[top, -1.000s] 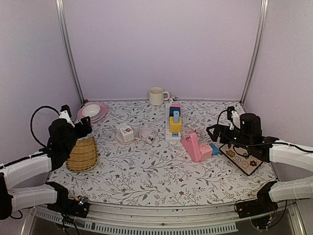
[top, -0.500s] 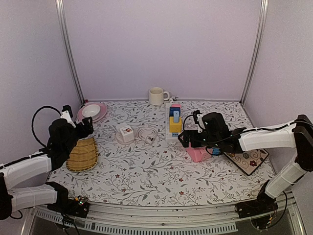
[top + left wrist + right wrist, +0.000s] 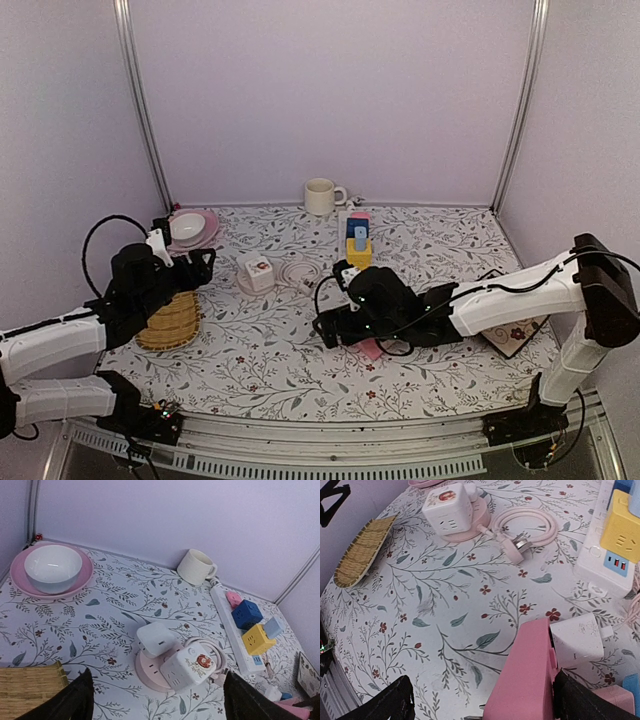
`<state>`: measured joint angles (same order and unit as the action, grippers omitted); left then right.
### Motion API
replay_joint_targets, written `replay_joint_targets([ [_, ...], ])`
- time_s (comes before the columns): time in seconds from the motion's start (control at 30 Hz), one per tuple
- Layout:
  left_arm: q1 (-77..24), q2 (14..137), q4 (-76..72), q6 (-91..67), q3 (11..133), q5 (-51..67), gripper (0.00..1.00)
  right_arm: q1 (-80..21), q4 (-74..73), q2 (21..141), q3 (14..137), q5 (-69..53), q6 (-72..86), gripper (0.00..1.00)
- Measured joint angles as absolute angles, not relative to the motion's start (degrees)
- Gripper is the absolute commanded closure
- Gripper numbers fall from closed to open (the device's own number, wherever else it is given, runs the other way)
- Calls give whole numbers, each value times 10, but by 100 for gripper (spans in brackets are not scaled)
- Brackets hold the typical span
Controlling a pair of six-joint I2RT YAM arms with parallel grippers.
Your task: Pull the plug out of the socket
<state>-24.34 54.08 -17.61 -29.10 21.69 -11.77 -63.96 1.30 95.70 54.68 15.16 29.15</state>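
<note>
The flowered bench [image 3: 300, 375] carries two candidates for the job. The long power strip [image 3: 352, 262] at the back has coloured cubes seated in it. The likelier target, judging by where the right arm reaches, is the pink block with a white plug, by the right claw; a white cube [image 3: 188, 666] with a flower sticker sits left of centre on a pink disc [image 3: 146, 672]. The right arm [image 3: 500, 300] stretches low across the bench from the right. Its right claw [image 3: 322, 330] is released with the jaws spread wide, and it is still moving, to the near-right of the cube with open bench between them. In its wrist view the pink block [image 3: 525, 680] sits low between the fingers, and whether it touches them cannot be told. The left claw [image 3: 203, 262] is also released and spread. It hangs just left of the cube, above the basket's far edge, and is the nearer of the two. In the left wrist view a rounded white block appears to press against the cube's far-left face. The pair's long axis therefore seems to run on a diagonal from far-left to near-right. The pull would have to go away from the pink block. The right claw is placed at the pink block, where it could brace it.
</note>
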Motion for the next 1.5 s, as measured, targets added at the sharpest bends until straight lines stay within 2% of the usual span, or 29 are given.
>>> replay_joint_targets([
  [0.3, -366, 448, -108, -396, 189, -107, 14, -711, 7, 993, 588, 149, 331, 1],
  [0.5, -482, 432, -81, -465, 158, -130, 14, -712, -5, 896, 533, 180, 341, 1],
  [0.73, -609, 562, -36, -479, 216, -182, 15, -677, -6, 773, 433, 197, 369, 1],
  [0.87, -662, 639, -17, -478, 293, -206, 15, -655, -16, 768, 392, 190, 387, 1],
  [1.03, -698, 720, -54, -499, 326, -235, 15, -650, -19, 772, 386, 191, 409, 1],
  [1.27, -759, 868, -79, -526, 387, -290, 13, -644, -41, 887, 444, 203, 429, 1],
  [1.5, -772, 882, -71, -550, 401, -337, 12, -695, -74, 990, 560, 222, 426, 1],
])
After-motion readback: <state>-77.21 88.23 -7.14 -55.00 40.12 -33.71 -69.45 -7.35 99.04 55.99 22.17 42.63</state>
